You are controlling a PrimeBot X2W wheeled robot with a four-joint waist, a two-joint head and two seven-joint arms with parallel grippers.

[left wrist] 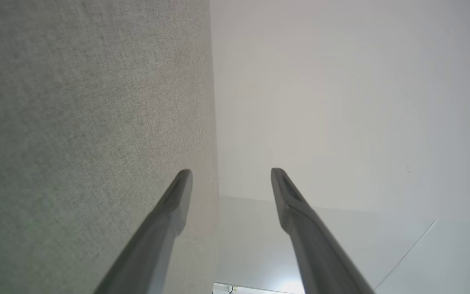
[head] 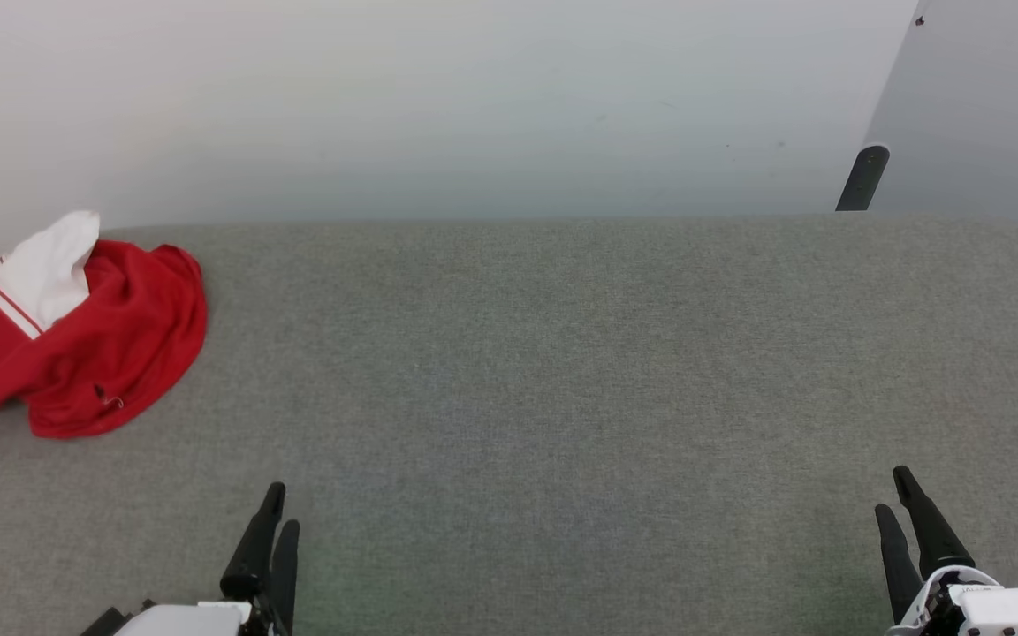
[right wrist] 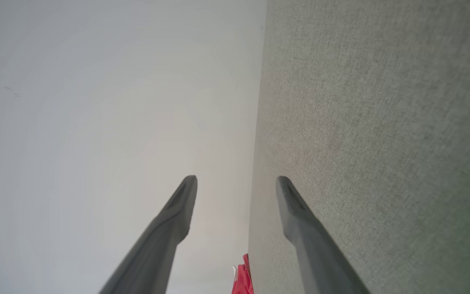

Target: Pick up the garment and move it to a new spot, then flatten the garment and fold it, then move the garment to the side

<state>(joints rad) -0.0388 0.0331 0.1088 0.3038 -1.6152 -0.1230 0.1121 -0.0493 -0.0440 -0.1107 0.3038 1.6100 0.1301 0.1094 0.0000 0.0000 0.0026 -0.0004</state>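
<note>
**Head view.** Grey fabric-covered tabletop [head: 562,371] set against a pale wall [head: 474,106]. Garment [head: 111,344] crumpled in a heap at the far left of the tabletop, close to its back edge and partly cut off by the left border of the view. Red body uppermost, one white sleeve with red-and-white striped trim folded over the top, and a further scrap of white at the lower left. Left end effector [head: 283,505] at lower left, fingers pointing up the view, over grey fabric and well apart from the garment. Right end effector [head: 892,490] at lower right, likewise over grey fabric, on the side opposite the garment. Dark post [head: 862,177] leaning slightly, behind the far right of the tabletop.

**Wrist views.** Fingers of each end effector spread wide, nothing between them and nothing gripped. Tabletop edge and pale wall beyond the fingers in both views. In the right wrist view, a small sliver of the red garment at the bottom border, between the two fingers and far beyond them.
</note>
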